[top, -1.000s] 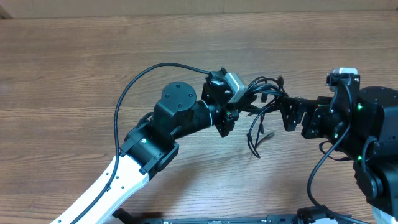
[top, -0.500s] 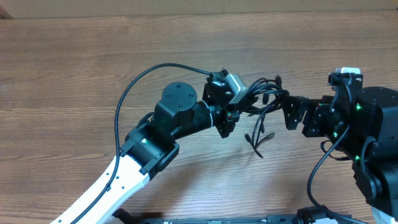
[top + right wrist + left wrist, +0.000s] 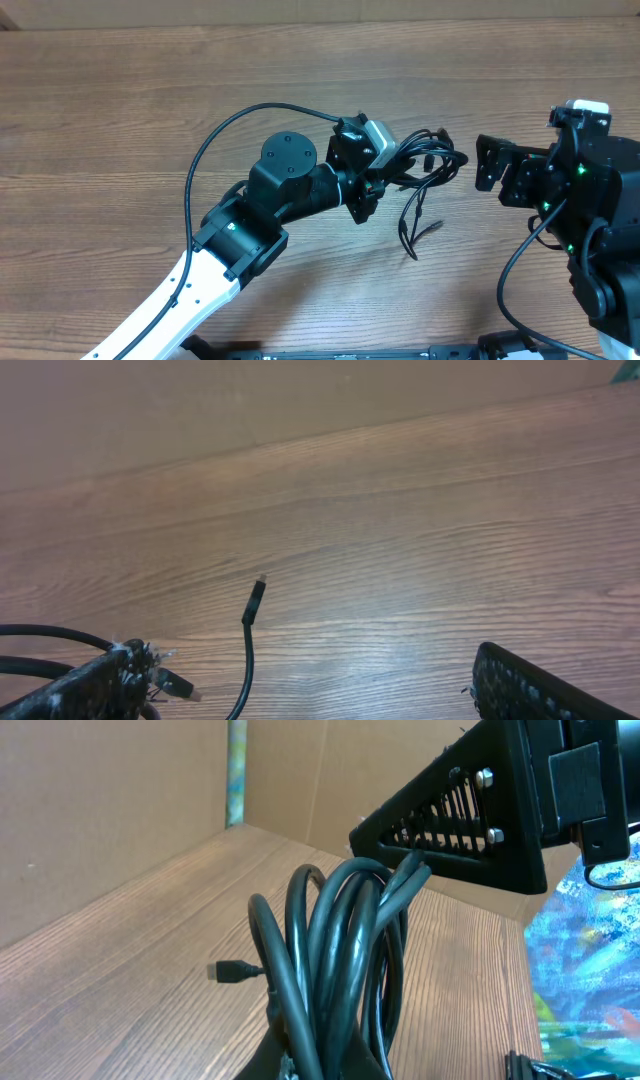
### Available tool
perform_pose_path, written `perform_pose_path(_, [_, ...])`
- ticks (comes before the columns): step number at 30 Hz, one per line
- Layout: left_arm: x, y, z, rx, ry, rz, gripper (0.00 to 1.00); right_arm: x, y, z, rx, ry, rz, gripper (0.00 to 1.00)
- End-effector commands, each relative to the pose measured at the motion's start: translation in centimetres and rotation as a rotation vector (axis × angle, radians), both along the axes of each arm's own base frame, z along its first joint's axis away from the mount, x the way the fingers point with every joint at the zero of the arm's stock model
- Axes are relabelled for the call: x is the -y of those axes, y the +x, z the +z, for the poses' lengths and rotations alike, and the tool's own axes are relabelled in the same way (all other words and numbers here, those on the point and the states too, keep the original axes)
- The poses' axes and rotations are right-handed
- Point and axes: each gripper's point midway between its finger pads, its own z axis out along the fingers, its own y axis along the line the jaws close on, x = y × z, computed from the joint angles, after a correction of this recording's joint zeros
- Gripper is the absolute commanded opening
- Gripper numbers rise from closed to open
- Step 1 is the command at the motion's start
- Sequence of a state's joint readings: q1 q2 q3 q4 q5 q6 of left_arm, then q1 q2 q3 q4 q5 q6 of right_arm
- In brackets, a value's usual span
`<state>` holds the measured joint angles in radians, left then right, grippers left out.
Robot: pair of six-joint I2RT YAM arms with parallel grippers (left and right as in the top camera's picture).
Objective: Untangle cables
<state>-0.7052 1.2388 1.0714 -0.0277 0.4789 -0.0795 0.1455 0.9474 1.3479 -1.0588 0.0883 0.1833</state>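
Hanging in a loose black bunch at the middle of the overhead frame, the cables are pinched by the left jaws, which are closed tight on several strands at once. The left arm reaches up to them from the lower left of that frame. From the grip, loops fan out toward the right, and a couple of ends trail down toward lower centre over the wooden surface; whether they touch it cannot be told. In the left wrist view the strands run as a thick bundle up the middle of the frame from the left grip at the bottom, and a small plug end sticks out to the left. The right jaws stand wide open at the right of the overhead frame, near the bunch but apart from it, gripping nothing, on the right arm. In the right wrist view one cord tip curves up at lower centre-left, touching neither finger
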Motion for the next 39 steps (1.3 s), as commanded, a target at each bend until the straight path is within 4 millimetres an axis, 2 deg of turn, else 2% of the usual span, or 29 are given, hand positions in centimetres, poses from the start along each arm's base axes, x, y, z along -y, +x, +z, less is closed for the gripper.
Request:
perform_pose_path(1, [-0.2, -0.6, 1.6, 0.018, -0.034, -0.01, 0.04, 0.1, -0.1, -0.1, -0.006, 0.002, -0.009, 1.0])
perform_pose_path(7, [-1.2, 1.5, 1.1, -0.05, -0.04, 0.14, 0.04, -2.2, -1.4, -1.3, -0.078, 0.083, 0.108, 1.0])
perform_pose_path(11, [-1.3, 1.6, 1.0, -0.067, -0.044, 0.146, 0.04, -3.8, -1.6, -0.9, -0.072, 0.121, 0.194, 1.0])
perform_pose_path(16, [-1.4, 1.7, 0.6, -0.106, -0.047, 0.167, 0.04, -4.7, -1.5, -0.4, -0.049, 0.138, 0.25, 1.0])
perform_pose_path(22, [-1.1, 1.2, 0.7, -0.12, -0.055, 0.13, 0.04, -4.5, -0.9, 0.3, -0.01, 0.123, 0.24, 1.0])
perform_pose_path(31, [-0.7, 0.3, 0.8, -0.128, -0.06, 0.074, 0.04, -2.3, 0.3, -0.1, -0.008, 0.048, 0.13, 1.0])
perform_pose_path(39, [-0.4, -0.4, 0.9, -0.131, -0.061, 0.03, 0.04, -3.0, 1.3, -1.2, -0.051, 0.062, 0.152, 0.99])
